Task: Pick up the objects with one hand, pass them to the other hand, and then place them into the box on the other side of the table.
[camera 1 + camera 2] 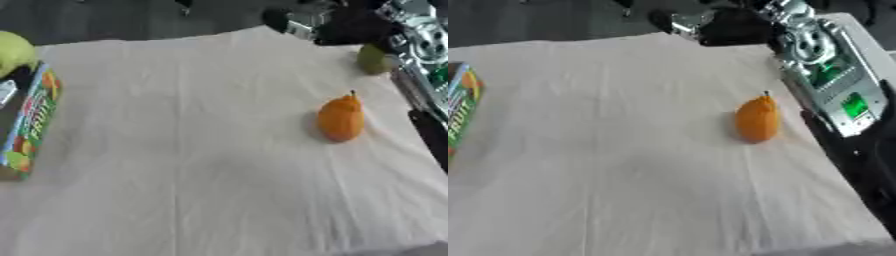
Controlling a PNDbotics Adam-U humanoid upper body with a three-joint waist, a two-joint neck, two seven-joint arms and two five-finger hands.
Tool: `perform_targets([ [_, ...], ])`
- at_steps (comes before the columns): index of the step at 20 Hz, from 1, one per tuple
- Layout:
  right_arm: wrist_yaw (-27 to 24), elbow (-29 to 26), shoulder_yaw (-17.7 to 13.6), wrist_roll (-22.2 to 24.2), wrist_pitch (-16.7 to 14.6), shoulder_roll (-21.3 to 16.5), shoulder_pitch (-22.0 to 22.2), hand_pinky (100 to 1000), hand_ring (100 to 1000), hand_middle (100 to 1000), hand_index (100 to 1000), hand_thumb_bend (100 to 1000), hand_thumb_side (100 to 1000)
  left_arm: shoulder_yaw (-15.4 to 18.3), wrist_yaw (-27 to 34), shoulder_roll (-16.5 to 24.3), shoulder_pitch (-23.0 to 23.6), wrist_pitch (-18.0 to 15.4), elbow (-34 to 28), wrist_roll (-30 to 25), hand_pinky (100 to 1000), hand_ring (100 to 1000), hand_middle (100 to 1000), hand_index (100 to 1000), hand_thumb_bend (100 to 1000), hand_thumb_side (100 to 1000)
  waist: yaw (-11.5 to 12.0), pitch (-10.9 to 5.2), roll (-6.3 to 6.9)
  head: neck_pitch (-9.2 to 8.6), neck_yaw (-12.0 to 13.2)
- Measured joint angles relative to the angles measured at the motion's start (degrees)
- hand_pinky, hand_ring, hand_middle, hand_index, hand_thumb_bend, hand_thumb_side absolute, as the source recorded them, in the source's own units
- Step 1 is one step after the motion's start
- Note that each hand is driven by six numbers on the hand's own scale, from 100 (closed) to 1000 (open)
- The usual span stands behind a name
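Orange pear (340,119) lying alone on the right side of a table (201,165) covered in pale cloth.

Its dark stem points away from the camera. Further back, a small green fruit (373,59) sits near the table's far right corner, just beside the right robot hand (726,27), which shows as a dark shape at the far edge; whether its fingers are curled cannot be told. At the left edge stands a colourful box (31,122) with a yellow-green fruit (14,50) held above it by the left hand.
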Motion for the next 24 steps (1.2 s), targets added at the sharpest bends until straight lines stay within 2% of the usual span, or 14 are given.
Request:
perform_targets([
  [3,0.42,0.97,-1.68,-1.94,-0.15,-1.32,1.75,762,740,736,858,667,288,2.21,0.29,1.16,0.78,0.79,2.86,0.24,372,392,396,410,456,131,-0.01,0.0,0.0,-0.01,0.08],
  [6,2.92,3.11,-3.35,-3.36,0.51,-2.12,3.22,760,741,737,857,667,287,4.25,-2.08,1.48,1.56,0.39,5.99,1.2,375,401,398,413,463,129,-0.01,0.02,0.01,-0.02,0.33],
  [11,5.26,7.35,-5.2,-6.26,1.01,-3.06,4.66,759,737,733,854,667,284,6.85,-4.57,1.48,2.82,1.06,11.14,0.77,376,406,363,413,477,129,0.11,0.14,0.04,-0.02,2.01],
  [17,5.41,9.56,-5.95,-8.33,0.56,-3.53,5.15,758,736,732,853,668,283,8.18,-5.15,1.48,3.06,2.07,15.13,-2.08,377,406,366,414,481,130,0.24,0.14,0.05,-0.01,5.99],
  [24,5.3,9.96,-6.52,-9.91,0.32,-3.54,5.35,757,733,730,852,668,281,8.78,-5.53,1.5,3.05,1.8,16.38,-3.4,377,405,367,414,479,133,0.26,0.15,0.06,-0.01,10.64],
])
